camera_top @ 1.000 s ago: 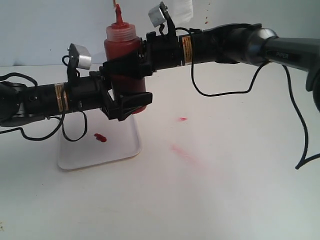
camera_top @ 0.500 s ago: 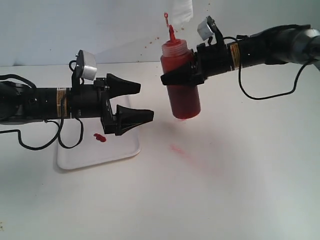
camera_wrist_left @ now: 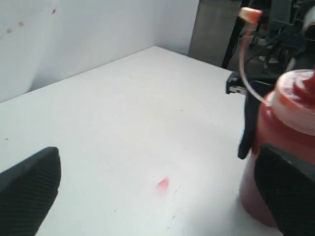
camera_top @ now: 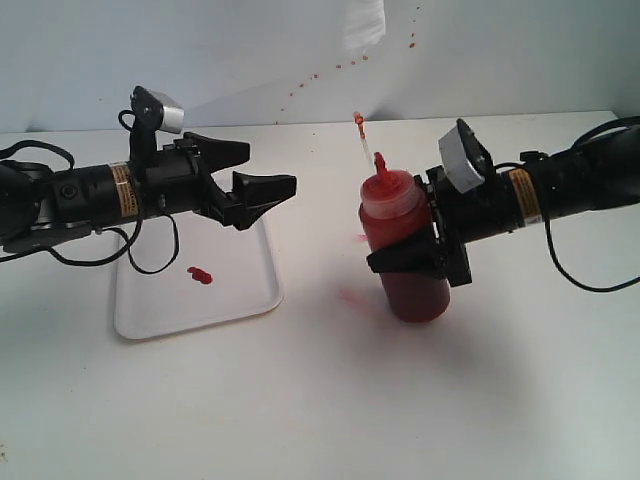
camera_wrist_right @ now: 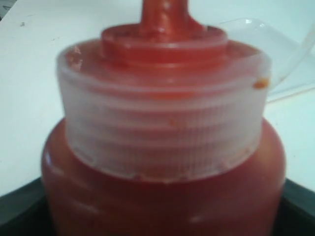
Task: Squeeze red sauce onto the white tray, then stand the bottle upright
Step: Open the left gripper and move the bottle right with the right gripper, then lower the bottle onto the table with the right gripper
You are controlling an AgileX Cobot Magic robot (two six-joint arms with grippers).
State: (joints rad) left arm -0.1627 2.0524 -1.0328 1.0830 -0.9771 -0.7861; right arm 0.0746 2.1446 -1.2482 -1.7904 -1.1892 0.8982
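Note:
The bottle [camera_top: 402,232], dark red with a cloudy cap and red nozzle, is held tilted to the left at the table right of the white tray [camera_top: 240,300]. My right gripper [camera_top: 420,262] is shut on its body from the right. In the right wrist view the bottle [camera_wrist_right: 162,123] fills the picture between the black fingers [camera_wrist_right: 19,201]. A small blob of red sauce [camera_top: 201,275] lies on the tray. My left gripper [camera_top: 270,167] hovers open and empty over the tray's far edge, pointing at the bottle. Its wrist view shows the bottle [camera_wrist_left: 275,128] beyond one finger [camera_wrist_left: 290,196].
Faint pinkish smears [camera_top: 355,298] mark the table beside the bottle's base, with another smear [camera_wrist_left: 163,184] in the left wrist view. Tiny red specks [camera_top: 320,75] dot the back wall. Black cables hang from both arms. The tethered tip [camera_top: 358,120] sticks up from the cap.
The left gripper stayed open and barely moved. The right gripper carried the bottle right and down to the table, away from the tray.

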